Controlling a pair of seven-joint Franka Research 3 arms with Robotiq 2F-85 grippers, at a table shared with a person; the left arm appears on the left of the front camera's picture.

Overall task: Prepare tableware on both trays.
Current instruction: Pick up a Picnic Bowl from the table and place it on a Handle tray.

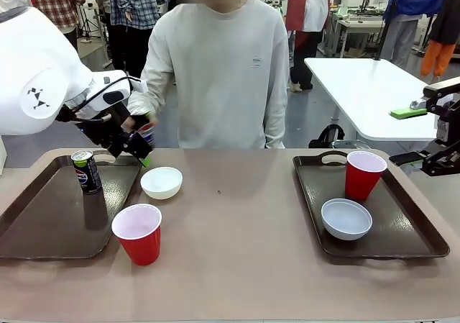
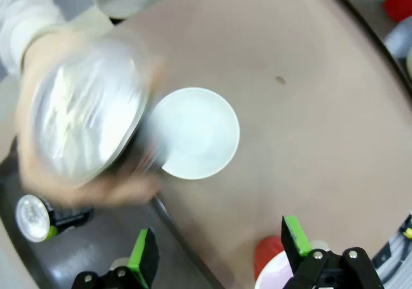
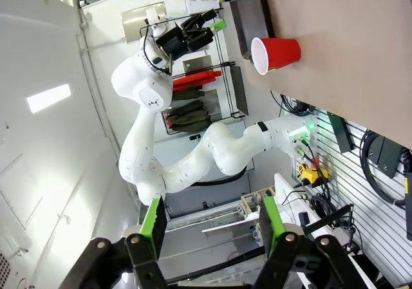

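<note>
From the front, the person's hand (image 1: 135, 124) holds a dark can (image 1: 146, 132) right by the left gripper (image 1: 138, 150), I think to pass it over. Another can (image 1: 86, 170) stands straight up on the left tray (image 1: 43, 229). A white bowl (image 1: 161, 182) and a red cup (image 1: 138, 233) wait on the table beside that tray, open side up. The right tray (image 1: 424, 240) has its cup (image 1: 364, 174) and bowl (image 1: 346, 218). The right gripper (image 1: 411, 136) hangs beside it. From the left wrist, the blurry can (image 2: 84, 121) shows its round end, so it points at the camera. The left gripper (image 2: 219, 250) is wide open and empty. From the right wrist, the right gripper (image 3: 212, 228) is apart, holding nothing.
</note>
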